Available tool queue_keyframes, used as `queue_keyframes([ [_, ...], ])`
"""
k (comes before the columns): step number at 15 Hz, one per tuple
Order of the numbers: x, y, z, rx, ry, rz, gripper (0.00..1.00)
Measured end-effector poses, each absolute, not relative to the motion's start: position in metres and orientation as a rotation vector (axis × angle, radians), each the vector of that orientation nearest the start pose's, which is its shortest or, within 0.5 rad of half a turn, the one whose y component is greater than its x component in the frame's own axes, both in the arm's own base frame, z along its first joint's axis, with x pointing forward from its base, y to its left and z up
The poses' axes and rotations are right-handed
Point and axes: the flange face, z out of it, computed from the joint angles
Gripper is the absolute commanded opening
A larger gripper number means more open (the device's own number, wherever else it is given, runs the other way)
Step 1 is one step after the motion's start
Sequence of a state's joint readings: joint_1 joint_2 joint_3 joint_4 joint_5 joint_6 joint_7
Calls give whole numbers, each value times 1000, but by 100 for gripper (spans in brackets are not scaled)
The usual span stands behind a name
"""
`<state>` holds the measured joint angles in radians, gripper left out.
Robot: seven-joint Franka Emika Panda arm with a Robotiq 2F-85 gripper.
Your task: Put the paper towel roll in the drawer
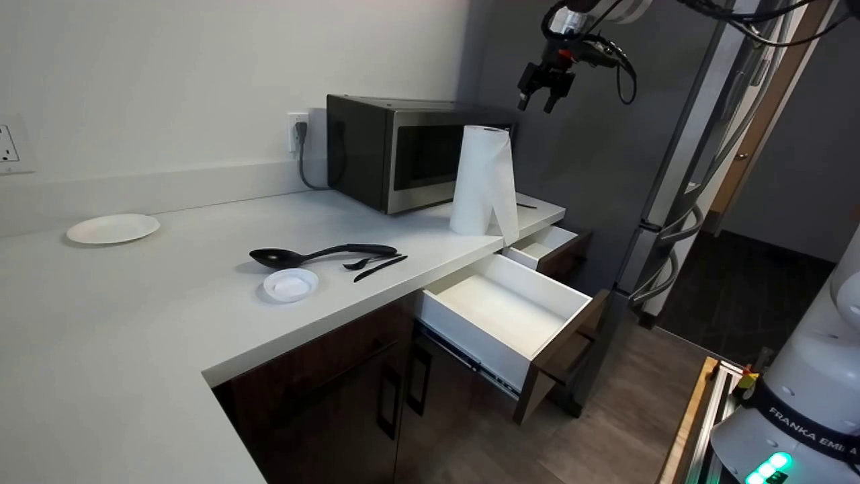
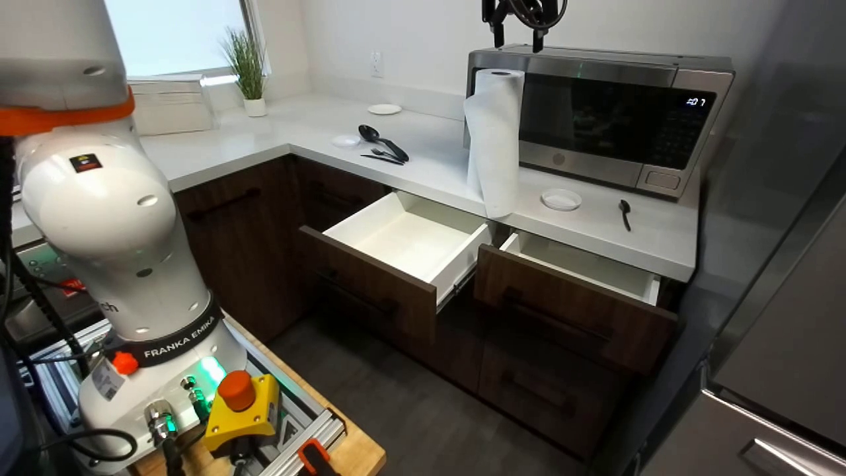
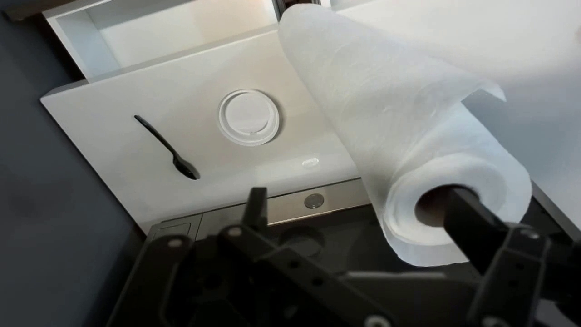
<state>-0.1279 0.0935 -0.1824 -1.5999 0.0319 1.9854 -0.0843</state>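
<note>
My black 2-finger pincer [image 1: 536, 107] hung wide, higher than tall white paper-towel roll [image 1: 476, 181], upright on white c'top [image 1: 168, 302] nr wide-open white, brown-wood-fronted drawer [image 1: 500, 302].

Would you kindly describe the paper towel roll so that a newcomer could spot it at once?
Find the microwave on the white counter. The roll stands in front of it, near the counter's front edge. Unlike the low white dish nearby, it is a tall white cylinder with a loose sheet hanging down its side.
</note>
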Motion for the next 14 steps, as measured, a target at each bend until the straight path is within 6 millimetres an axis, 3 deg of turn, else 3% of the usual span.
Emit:
queue_keyframes([
  [5, 636, -173, 569, -3151, 337, -343, 100],
  [10, 660, -164, 558, -3154, 327, -311, 100],
  [12, 666, -163, 556, -3153, 336, -317, 81],
  [14, 670, -163, 553, -3153, 343, -311, 56],
])
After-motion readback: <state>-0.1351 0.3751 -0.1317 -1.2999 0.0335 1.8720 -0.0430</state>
